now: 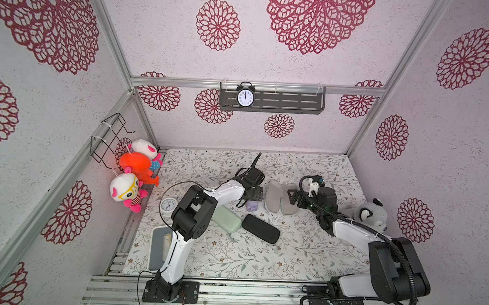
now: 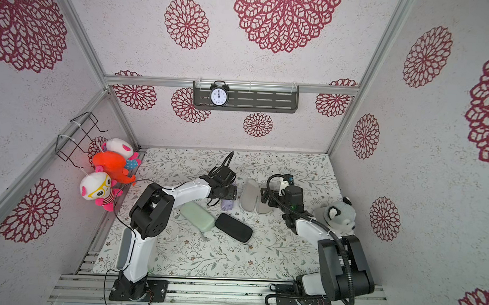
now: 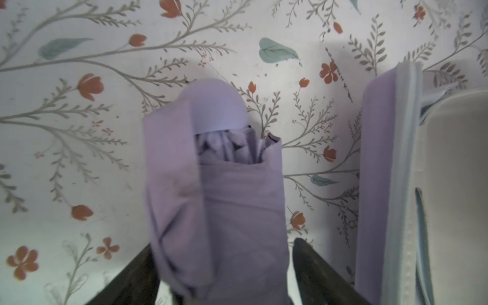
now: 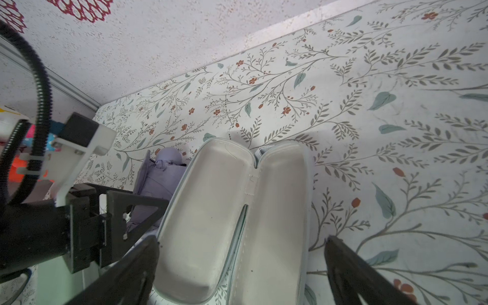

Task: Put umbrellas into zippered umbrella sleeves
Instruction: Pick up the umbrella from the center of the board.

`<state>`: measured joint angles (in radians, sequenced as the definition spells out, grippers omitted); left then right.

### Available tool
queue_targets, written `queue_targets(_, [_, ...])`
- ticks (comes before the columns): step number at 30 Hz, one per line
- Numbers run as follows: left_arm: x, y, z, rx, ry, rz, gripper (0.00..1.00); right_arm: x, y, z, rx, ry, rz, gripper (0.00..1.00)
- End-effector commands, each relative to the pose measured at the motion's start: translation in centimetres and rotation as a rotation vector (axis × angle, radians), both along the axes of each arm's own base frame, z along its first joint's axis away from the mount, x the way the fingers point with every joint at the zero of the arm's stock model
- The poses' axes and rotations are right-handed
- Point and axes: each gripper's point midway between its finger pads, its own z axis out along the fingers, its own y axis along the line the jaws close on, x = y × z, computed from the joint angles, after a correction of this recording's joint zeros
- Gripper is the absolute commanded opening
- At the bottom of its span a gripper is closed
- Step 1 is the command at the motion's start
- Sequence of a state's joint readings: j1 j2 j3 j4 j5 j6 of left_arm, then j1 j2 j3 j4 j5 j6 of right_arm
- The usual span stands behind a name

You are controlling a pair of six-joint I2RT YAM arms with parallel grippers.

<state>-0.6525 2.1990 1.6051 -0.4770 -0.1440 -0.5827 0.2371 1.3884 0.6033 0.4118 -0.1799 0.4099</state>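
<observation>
Straddling the creased lilac umbrella (image 3: 216, 198), left claw (image 3: 224, 243) stands open; right claw (image 4: 243, 239) stands open over the splayed grey-lined sleeve (image 4: 211, 211).

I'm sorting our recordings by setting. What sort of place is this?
Probably a staged robot test booth dressed as a home corner: an aluminium frame holds flower-patterned wall panels, the left arm and right arm are bolted to a base rail, and plush toys hang as props.

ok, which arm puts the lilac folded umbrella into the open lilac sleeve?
Left. The left pincer straddles the lilac folded fabric umbrella, beside the open grey-lined lilac clamshell sleeve. The right pincer brackets the sleeve, open, placed to steady it.
</observation>
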Motion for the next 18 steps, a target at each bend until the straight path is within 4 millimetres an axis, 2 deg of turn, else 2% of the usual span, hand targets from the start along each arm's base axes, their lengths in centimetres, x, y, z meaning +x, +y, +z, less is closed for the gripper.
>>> queue_targets(1, [-1.3,-0.2,-2.3,0.042,0.082,-0.044,0.71,0.3,-0.3,0.8,-0.009,-0.049,-0.003,0.99])
queue_targets(4, [-1.5,-0.4,-2.3,0.047,0.085,-0.048,0.61,0.2,-0.6,0.6,-0.012,-0.047,-0.013,0.99])
queue_targets(7, [-0.5,-0.4,-1.1,0.029,0.042,-0.043,0.37,0.1,-0.3,0.7,0.002,-0.053,-0.003,0.99])
queue_targets(9, [0.4,-0.7,0.5,0.01,0.001,-0.049,0.35,0.0,-0.3,0.6,0.004,-0.051,-0.002,0.99])
queue_targets(12, [1.6,-1.1,4.2,0.039,-0.108,-0.054,0.31,-0.1,-0.6,0.4,0.002,-0.051,-0.015,0.99])
queue_targets(16, [0.7,-4.4,8.4,-0.028,-0.166,-0.145,0.3,-0.2,-2.0,0.3,0.026,-0.058,-0.065,0.99])
queue_targets(18, [0.3,-5.6,9.3,-0.002,-0.189,-0.167,0.3,-0.2,-2.7,0.0,0.042,-0.049,-0.084,0.99])
